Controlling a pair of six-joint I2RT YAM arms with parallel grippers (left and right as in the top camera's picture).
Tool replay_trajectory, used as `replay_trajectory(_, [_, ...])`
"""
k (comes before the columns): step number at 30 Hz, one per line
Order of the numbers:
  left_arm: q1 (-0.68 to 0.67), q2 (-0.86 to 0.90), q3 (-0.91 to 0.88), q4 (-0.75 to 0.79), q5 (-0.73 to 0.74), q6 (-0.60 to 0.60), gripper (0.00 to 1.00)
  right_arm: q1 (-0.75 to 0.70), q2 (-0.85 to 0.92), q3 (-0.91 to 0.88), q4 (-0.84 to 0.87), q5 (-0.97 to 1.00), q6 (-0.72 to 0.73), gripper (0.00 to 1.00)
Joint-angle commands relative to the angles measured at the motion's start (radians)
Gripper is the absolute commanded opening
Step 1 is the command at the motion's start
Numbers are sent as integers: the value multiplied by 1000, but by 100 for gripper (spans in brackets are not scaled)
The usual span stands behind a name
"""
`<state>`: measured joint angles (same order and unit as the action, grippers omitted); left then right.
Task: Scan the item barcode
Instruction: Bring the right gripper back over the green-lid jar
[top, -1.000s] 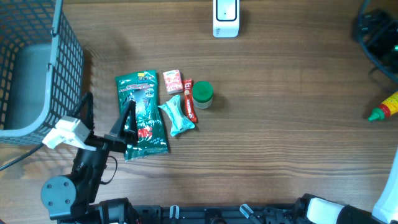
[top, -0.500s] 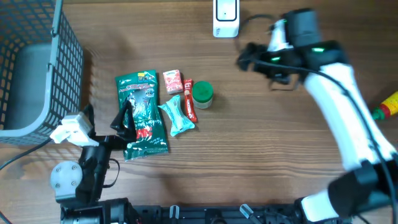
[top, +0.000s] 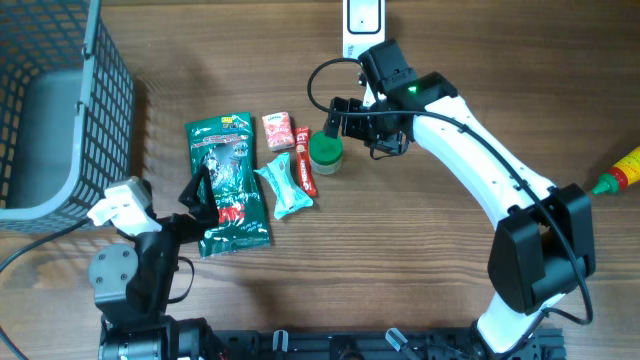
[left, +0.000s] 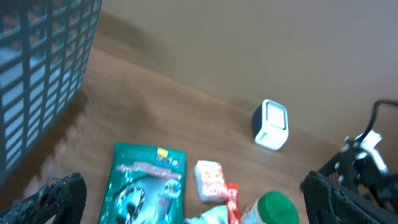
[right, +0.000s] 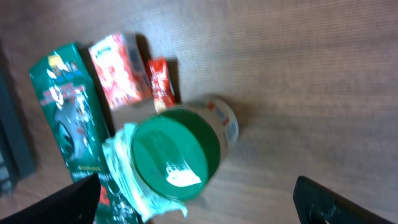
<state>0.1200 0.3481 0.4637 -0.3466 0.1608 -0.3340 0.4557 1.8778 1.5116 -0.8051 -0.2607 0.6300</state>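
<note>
On the table (top: 450, 260) in front of the scanner (top: 362, 28), I had the right gripper (top: 338, 120) poised just above the green-lidded jar (top: 325, 152), its claw released and holding nothing. The jar stood upright on my side of the scanner, slightly to its left, with snack packets farther left. I judged this the approach, with no grasp yet made. The next move called for lowering around the jar's body, closing, then turning its label toward the scanner; I could not see a barcode. The left gripper (top: 203, 195), also released, hung over a green pouch (top: 228, 180) farther left of the scanner. The surface was brown wood grain, and a plain beige wall rose behind the scanner.
</note>
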Motion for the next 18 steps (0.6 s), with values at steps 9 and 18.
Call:
replay_trajectory(9, [7,2,-12,-93,-10,13,100,116,109,25,144,227,27,100])
replay_trajectory(18, [7,2,-12,-93,-10,13,100,132,194,29,153,228,-15,100])
